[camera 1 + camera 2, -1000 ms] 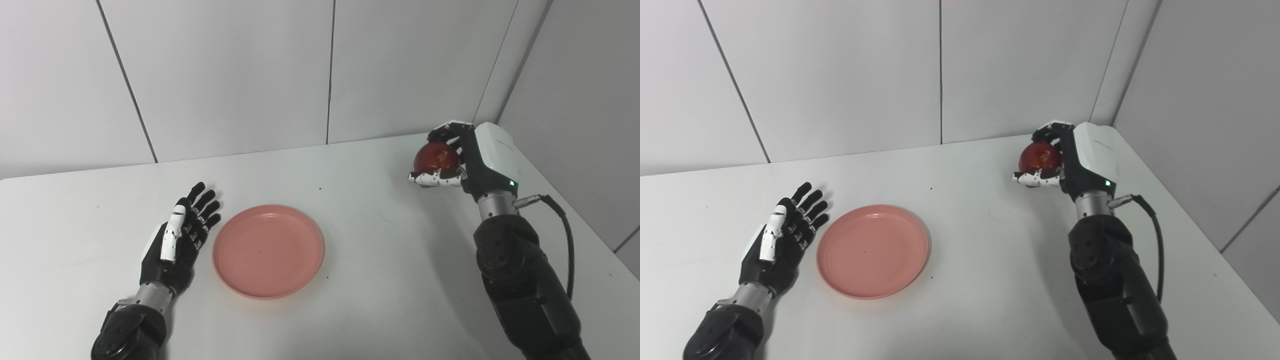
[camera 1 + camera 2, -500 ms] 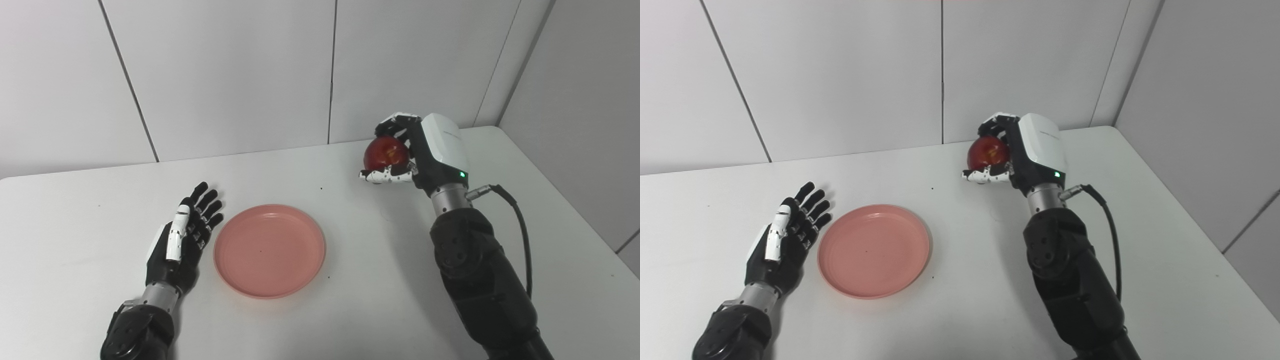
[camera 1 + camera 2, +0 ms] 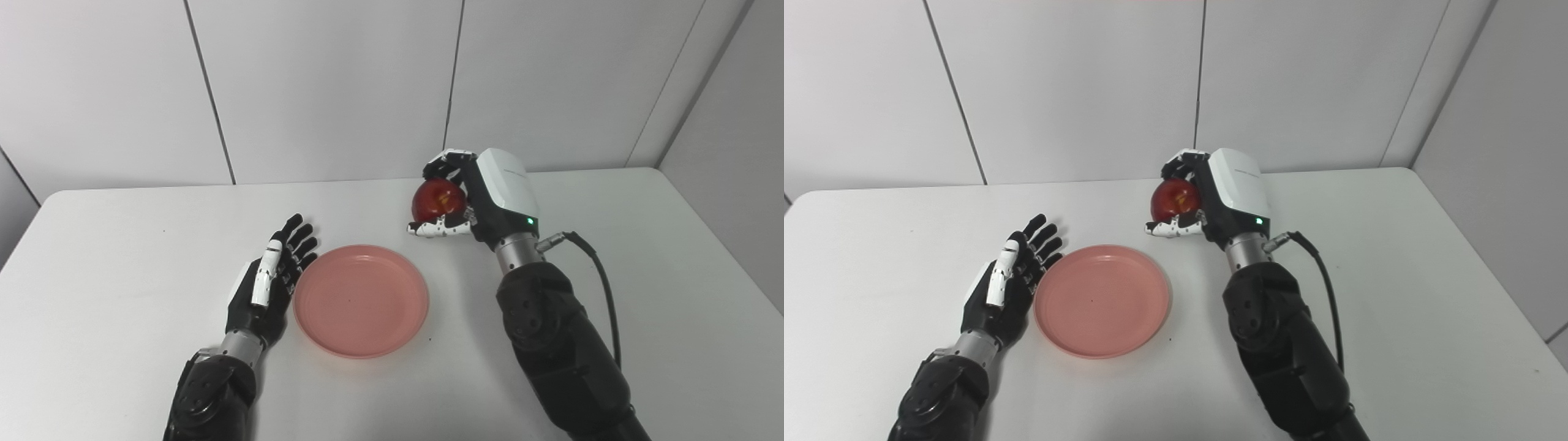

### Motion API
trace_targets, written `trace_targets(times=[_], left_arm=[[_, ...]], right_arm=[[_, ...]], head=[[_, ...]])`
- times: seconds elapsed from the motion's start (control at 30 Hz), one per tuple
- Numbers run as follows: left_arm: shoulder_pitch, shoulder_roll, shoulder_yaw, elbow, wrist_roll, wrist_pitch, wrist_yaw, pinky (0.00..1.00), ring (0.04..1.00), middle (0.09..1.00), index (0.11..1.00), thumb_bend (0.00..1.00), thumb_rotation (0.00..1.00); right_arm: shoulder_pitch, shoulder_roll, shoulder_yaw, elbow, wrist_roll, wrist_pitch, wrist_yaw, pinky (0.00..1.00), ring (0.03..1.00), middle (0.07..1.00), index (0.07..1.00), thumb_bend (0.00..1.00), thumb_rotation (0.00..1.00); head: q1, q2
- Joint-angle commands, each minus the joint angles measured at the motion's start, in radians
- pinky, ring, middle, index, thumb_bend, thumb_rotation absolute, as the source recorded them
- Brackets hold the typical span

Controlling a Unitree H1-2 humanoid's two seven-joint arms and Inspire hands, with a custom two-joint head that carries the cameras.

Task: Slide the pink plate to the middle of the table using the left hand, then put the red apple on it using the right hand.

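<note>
The pink plate lies flat near the middle of the white table, with nothing on it. My left hand rests open beside the plate's left rim, palm facing the plate, fingers straight. My right hand is shut on the red apple and holds it in the air, above the table just beyond the plate's far right rim. Its fingers wrap over the top and under the apple.
White wall panels stand behind the table's far edge and along its right side. A black cable loops from the right wrist. The table's left edge shows at the far left.
My right hand has carried the apple leftward from the table's far right corner toward the plate. The camera has shifted, so the whole scene sits further right. The left hand and plate stay put.
</note>
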Motion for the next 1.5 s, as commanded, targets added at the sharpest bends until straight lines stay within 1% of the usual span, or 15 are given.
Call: trace_targets(times=[0.0, 0.1, 0.2, 0.27, 0.33, 0.37, 0.43, 0.63, 0.8, 0.97, 1.13, 1.37, 1.4, 1.43, 1.47], left_arm=[[0.018, -0.009, -0.006, 0.015, 0.012, 0.033, 0.014, 0.94, 0.939, 0.944, 0.926, 0.38, 1.00], [0.018, -0.016, -0.009, 0.016, 0.014, 0.029, 0.018, 0.94, 0.940, 0.944, 0.925, 0.38, 1.00], [0.019, -0.024, -0.015, 0.010, 0.021, 0.031, 0.028, 0.93, 0.937, 0.941, 0.923, 0.38, 1.00], [0.020, -0.028, -0.017, 0.008, 0.025, 0.034, 0.034, 0.93, 0.935, 0.942, 0.928, 0.38, 1.00], [0.021, -0.032, -0.018, 0.006, 0.026, 0.036, 0.037, 0.93, 0.936, 0.944, 0.932, 0.39, 1.00], [0.021, -0.035, -0.018, 0.007, 0.029, 0.035, 0.040, 0.94, 0.936, 0.944, 0.933, 0.39, 1.00], [0.021, -0.041, -0.019, 0.011, 0.035, 0.029, 0.046, 0.94, 0.936, 0.945, 0.934, 0.39, 1.00], [0.022, -0.060, -0.018, 0.015, 0.042, 0.014, 0.064, 0.92, 0.920, 0.932, 0.923, 0.39, 1.00], [0.023, -0.072, -0.014, 0.008, 0.049, 0.016, 0.079, 0.91, 0.915, 0.925, 0.914, 0.38, 1.00], [0.022, -0.079, -0.005, 0.013, 0.047, 0.008, 0.089, 0.90, 0.912, 0.922, 0.904, 0.38, 1.00], [0.019, -0.079, 0.000, 0.022, 0.048, -0.002, 0.091, 0.90, 0.914, 0.921, 0.901, 0.36, 1.00], [0.019, -0.077, 0.001, 0.014, 0.048, 0.011, 0.093, 0.90, 0.913, 0.918, 0.900, 0.36, 1.00], [0.019, -0.075, 0.000, 0.014, 0.049, 0.009, 0.092, 0.90, 0.916, 0.920, 0.900, 0.36, 1.00], [0.019, -0.073, 0.000, 0.014, 0.050, 0.010, 0.092, 0.90, 0.917, 0.922, 0.899, 0.36, 1.00], [0.019, -0.073, 0.000, 0.014, 0.051, 0.010, 0.092, 0.90, 0.917, 0.922, 0.899, 0.36, 1.00]], right_arm=[[-0.042, 0.010, 0.010, 0.001, 0.001, -0.065, -0.016, 0.27, 0.346, 0.429, 0.530, 0.52, 0.00], [-0.041, 0.025, 0.024, 0.017, 0.003, -0.075, -0.016, 0.27, 0.348, 0.427, 0.529, 0.52, 0.00], [-0.040, 0.039, 0.048, 0.039, 0.009, -0.093, -0.010, 0.26, 0.339, 0.424, 0.529, 0.52, 0.00], [-0.039, 0.045, 0.059, 0.053, 0.013, -0.107, -0.008, 0.28, 0.357, 0.430, 0.529, 0.52, 0.00], [-0.039, 0.047, 0.065, 0.059, 0.017, -0.109, -0.005, 0.30, 0.373, 0.437, 0.527, 0.52, 0.00], [-0.038, 0.050, 0.069, 0.063, 0.020, -0.112, -0.007, 0.30, 0.372, 0.436, 0.527, 0.52, 0.00], [-0.039, 0.059, 0.076, 0.074, 0.027, -0.115, -0.006, 0.28, 0.365, 0.433, 0.527, 0.52, 0.00], [-0.040, 0.071, 0.093, 0.101, 0.044, -0.134, 0.001, 0.27, 0.348, 0.425, 0.525, 0.52, 0.00], [-0.037, 0.079, 0.101, 0.134, 0.048, -0.152, -0.003, 0.26, 0.343, 0.424, 0.527, 0.52, 0.00], [-0.034, 0.089, 0.112, 0.171, 0.045, -0.157, -0.003, 0.26, 0.354, 0.426, 0.527, 0.52, 0.00], [-0.032, 0.095, 0.126, 0.203, 0.043, -0.171, -0.010, 0.23, 0.318, 0.412, 0.527, 0.52, 0.00], [-0.025, 0.094, 0.139, 0.236, 0.047, -0.193, -0.016, 0.25, 0.338, 0.417, 0.527, 0.52, 0.00], [-0.023, 0.095, 0.140, 0.242, 0.049, -0.196, -0.018, 0.24, 0.324, 0.427, 0.519, 0.52, 0.00], [-0.021, 0.096, 0.140, 0.246, 0.049, -0.198, -0.020, 0.23, 0.312, 0.461, 0.497, 0.53, 0.00], [-0.019, 0.097, 0.140, 0.249, 0.049, -0.199, -0.021, 0.23, 0.311, 0.465, 0.495, 0.53, 0.00]], head=[[0.019, -0.001], [0.041, -0.001], [0.086, -0.002], [0.106, -0.003], [0.109, -0.002], [0.129, -0.003], [0.146, -0.003], [0.185, -0.001], [0.197, 0.001], [0.199, 0.004], [0.198, 0.007], [0.189, 0.014], [0.188, 0.015], [0.186, 0.016], [0.186, 0.016]])
